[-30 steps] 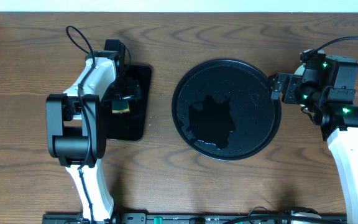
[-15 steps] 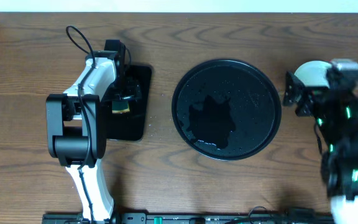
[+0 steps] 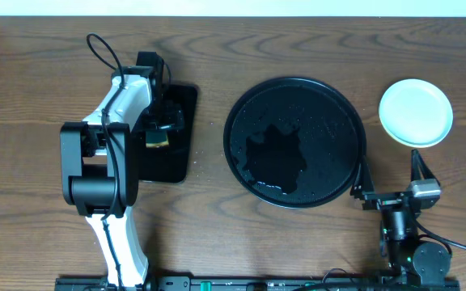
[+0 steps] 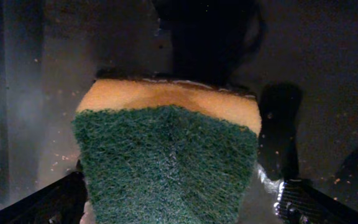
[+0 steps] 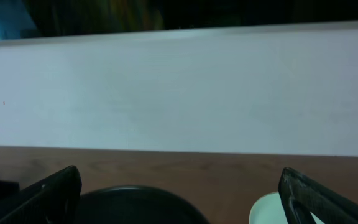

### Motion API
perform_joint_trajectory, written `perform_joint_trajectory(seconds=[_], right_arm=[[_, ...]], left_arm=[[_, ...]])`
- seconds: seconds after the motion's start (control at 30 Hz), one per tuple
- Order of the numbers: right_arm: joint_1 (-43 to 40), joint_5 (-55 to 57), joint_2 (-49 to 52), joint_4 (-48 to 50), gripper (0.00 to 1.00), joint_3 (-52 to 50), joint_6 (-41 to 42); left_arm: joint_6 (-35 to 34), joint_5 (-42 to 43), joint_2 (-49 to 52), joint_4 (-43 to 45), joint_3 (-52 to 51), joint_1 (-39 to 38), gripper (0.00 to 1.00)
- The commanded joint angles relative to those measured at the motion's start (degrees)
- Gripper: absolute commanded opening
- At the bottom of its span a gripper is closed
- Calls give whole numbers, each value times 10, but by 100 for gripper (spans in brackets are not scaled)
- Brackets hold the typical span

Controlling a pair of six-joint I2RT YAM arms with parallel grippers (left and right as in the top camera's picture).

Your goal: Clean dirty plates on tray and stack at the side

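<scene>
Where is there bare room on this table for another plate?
Bare brown wooden table lies left of the white left arm, and between the rectangular black tray and the large round glossy black tray. Crowded: the right side, by the pale round plate and right tool.

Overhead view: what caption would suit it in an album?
Round black tray bare, one pale plate set aside at its right, right gripper open nearby, sponge beneath the left arm.

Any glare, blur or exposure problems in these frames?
Overhead: sharp, evenly lit; the glossy tray shows speckled glare and a dark reflection; the plate is nearly blown out. Left wrist: dim, the sponge fills the frame, surroundings underexposed. Right wrist: soft, mostly pale wall, dark strip on top.
</scene>
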State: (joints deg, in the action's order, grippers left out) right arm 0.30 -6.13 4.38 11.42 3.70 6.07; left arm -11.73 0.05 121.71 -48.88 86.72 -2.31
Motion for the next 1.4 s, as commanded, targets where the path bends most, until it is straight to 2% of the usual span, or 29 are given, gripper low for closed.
perform_joint_trajectory(seconds=[0.0, 0.2, 1.1, 1.23, 1.37], right_arm=[[5, 27, -17, 1, 99, -35, 25], [5, 29, -41, -158, 99, -34, 25], [5, 29, -41, -155, 99, -34, 24], [5, 29, -41, -155, 99, -34, 25], [5, 29, -41, -155, 99, -34, 24]], left_arm=[[5, -7, 6, -1, -4, 0, 96], [5, -7, 6, -1, -4, 0, 96], [5, -7, 6, -1, -4, 0, 96], [5, -7, -17, -1, -4, -10, 96], [5, -7, -83, -1, -4, -23, 96]])
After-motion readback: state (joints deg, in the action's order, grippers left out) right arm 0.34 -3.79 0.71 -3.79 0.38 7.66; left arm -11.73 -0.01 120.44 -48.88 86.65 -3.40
